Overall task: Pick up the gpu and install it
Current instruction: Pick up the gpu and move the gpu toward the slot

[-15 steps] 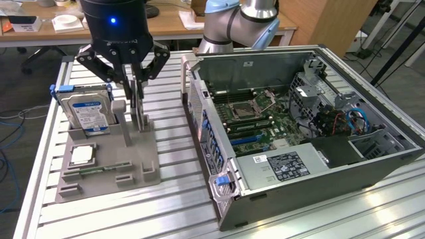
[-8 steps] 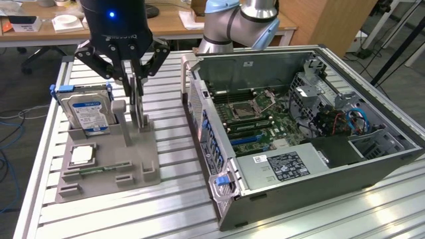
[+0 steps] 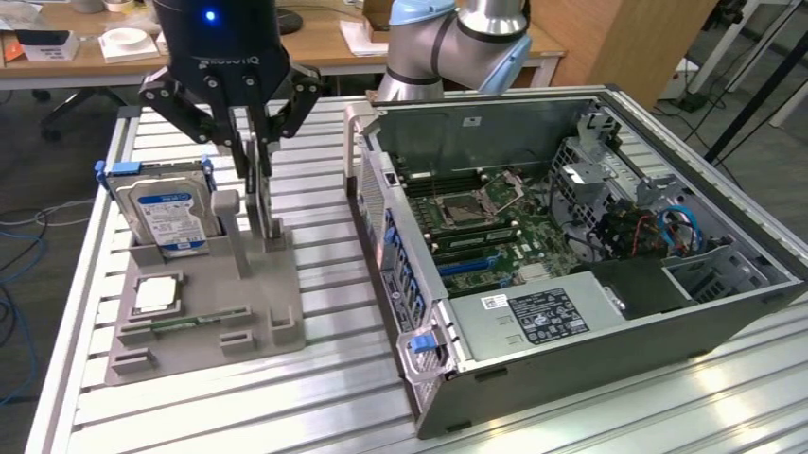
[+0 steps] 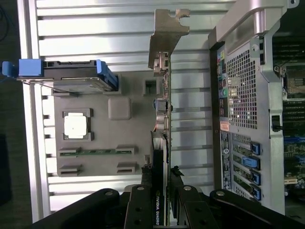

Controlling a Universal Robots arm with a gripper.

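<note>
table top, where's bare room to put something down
Bare table slats run between the grey holder and the computer case, and across the near edge in front of both. The holder is crowded: hard drive, CPU, memory stick, and the gripper closed on the gpu.

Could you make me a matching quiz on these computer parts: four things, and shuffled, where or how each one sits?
1 gpu
2 hard drive
3 memory stick
4 case

A lying along the grey tray
B open, insides showing
C held in the gripper
D upright, blue label

Pairs: 1-C, 2-D, 3-A, 4-B
</note>
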